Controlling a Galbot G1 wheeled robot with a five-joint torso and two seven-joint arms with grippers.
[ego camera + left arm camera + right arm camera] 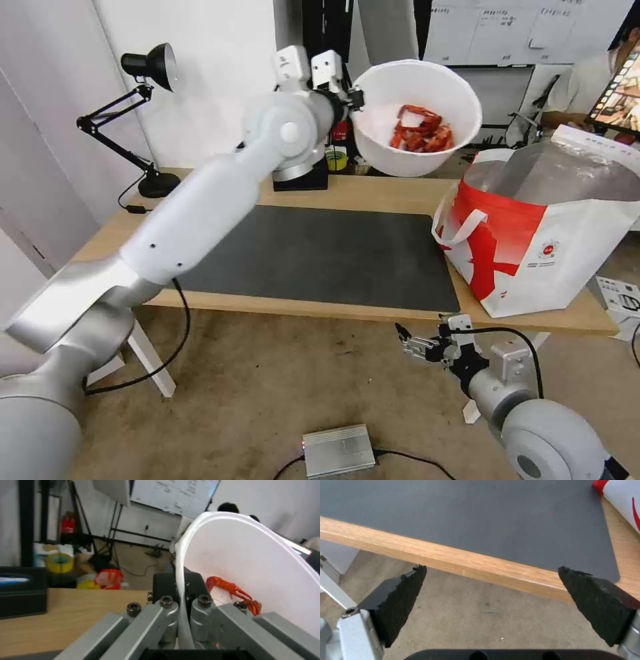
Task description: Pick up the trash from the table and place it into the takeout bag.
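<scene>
Bowl held aloft beside the takeout bag; right arm idle in front of the surface.

Nearest, the right pincer (405, 341) hangs released, fingers spread, in front of the front edge of the surface (373, 190), just before the dark grey mat (320, 257). The takeout bag (533, 253) stands past the mat's right end, mouth open. Farther back, the left pincer (353, 100) is clenched on the rim of the white bowl (417, 117), tilted, red scraps (421, 130) inside, raised above the surface's far edge, left of the bag.

White wall (220, 73) behind; black desk lamp (150, 67) at far left; whiteboard (520, 30) at rear; brownish floor (267, 373) with a silver box (338, 450) and black cables.
</scene>
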